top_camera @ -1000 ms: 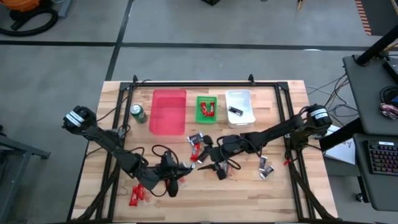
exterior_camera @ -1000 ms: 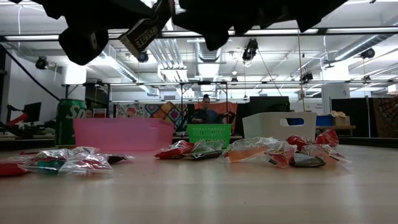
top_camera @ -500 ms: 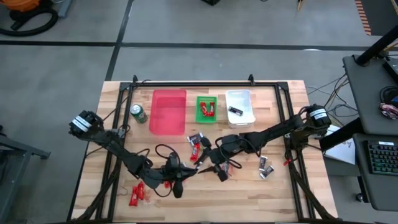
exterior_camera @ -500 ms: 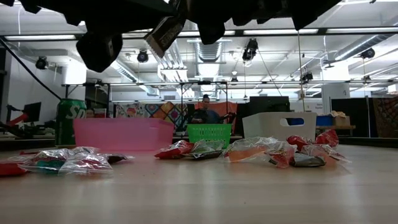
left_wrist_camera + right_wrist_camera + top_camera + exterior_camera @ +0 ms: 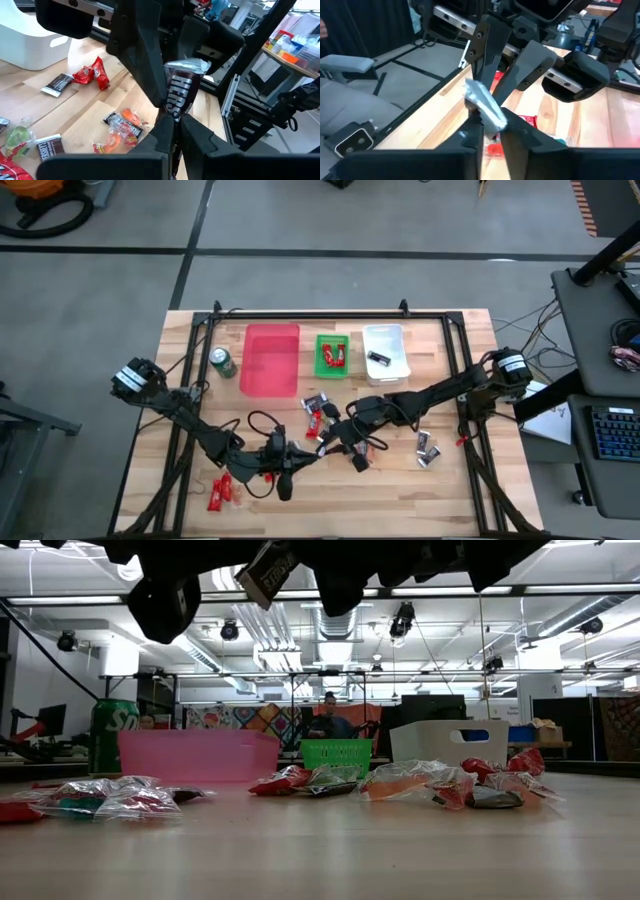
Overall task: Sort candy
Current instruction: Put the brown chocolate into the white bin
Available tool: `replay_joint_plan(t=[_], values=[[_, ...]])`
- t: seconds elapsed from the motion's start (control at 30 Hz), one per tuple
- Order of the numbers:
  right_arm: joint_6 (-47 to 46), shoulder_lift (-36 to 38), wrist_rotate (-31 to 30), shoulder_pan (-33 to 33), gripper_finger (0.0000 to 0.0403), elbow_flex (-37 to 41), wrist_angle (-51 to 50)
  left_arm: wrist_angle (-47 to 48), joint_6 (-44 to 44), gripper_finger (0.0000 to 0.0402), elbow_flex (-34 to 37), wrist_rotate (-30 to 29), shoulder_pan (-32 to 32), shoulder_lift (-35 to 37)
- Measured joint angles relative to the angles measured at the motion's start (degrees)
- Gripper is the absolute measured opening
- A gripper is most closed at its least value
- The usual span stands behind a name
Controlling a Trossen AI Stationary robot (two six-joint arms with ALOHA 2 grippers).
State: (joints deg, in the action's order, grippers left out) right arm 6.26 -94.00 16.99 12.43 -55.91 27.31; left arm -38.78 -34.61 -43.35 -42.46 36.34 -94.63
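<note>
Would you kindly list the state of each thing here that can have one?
left gripper: shut on the dark candy bar
right gripper: shut on the same bar's silver end
pink bin: looks empty
green bin: holds red candies
white bin: holds one dark candy
green can: upright

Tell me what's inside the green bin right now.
The green bin holds red-wrapped candy, seen from above. Anything lying beneath those wrappers is covered, so an exact count isn't possible.
</note>
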Motion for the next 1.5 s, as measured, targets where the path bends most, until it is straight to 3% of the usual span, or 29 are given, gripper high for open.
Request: replay_joint_plan(t=[0.3,0.47,0.6,0.73,0.9,0.97,1.1,1.27,1.5], values=[[0.7,0.4,0.3,-0.4,0.0016,0.0,-1.2,0.3,0.7,0.0064,0.0,-0.4,0.0,0.0],[-1.1,4.2,-3.4,-2.1,0.0015,0.0,-9.9,4.6,1.1,0.0106,0.0,-1.0,-0.1,1.6],[-0.4,9.7,-15.0,-4.3,0.0014,0.0,-23.2,11.9,-0.2,0.0125,0.0,-0.9,-0.1,4.7],[-2.6,15.7,-31.3,-8.0,0.0014,0.0,-38.3,17.4,-0.9,0.0127,0.0,-1.0,-0.2,7.9],[-15.9,21.4,-52.6,-14.6,0.0014,0.0,-52.2,20.2,-0.8,0.0123,0.0,-2.7,-0.6,10.4],[-20.5,22.6,-57.0,-17.8,0.0013,0.1,-55.6,20.5,-0.4,0.0121,0.0,-3.7,-0.7,10.7],[-27.3,22.3,-56.2,-25.6,0.0013,0.2,-60.0,20.7,0.4,0.0121,0.0,-4.2,-1.0,10.9],[-28.8,18.5,-50.5,-34.7,0.0013,1.0,-61.0,20.9,0.5,0.0120,0.0,-4.2,-1.2,11.0],[-28.7,12.2,-49.5,-38.0,0.0047,1.3,-60.9,21.5,0.5,0.0120,0.0,-4.2,-1.2,11.0]])
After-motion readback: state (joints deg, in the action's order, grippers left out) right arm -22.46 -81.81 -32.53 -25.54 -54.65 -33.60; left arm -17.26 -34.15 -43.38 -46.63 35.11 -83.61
